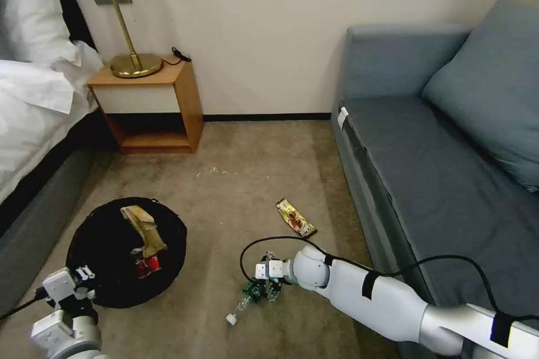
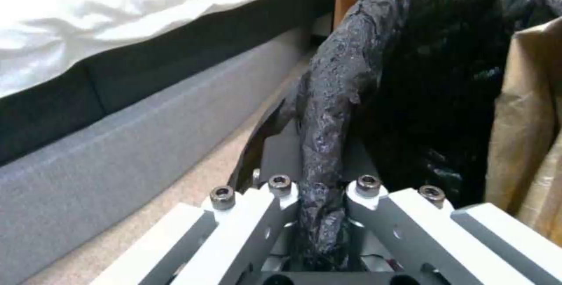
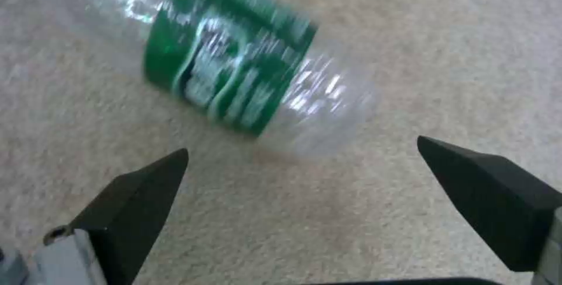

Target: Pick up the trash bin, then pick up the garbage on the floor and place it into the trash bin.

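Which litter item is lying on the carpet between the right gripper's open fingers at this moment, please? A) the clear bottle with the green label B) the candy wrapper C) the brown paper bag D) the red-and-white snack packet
A: the right wrist view shows the bottle on the carpet just ahead of the open right gripper, while the wrapper lies apart and the paper bag is in the bin.
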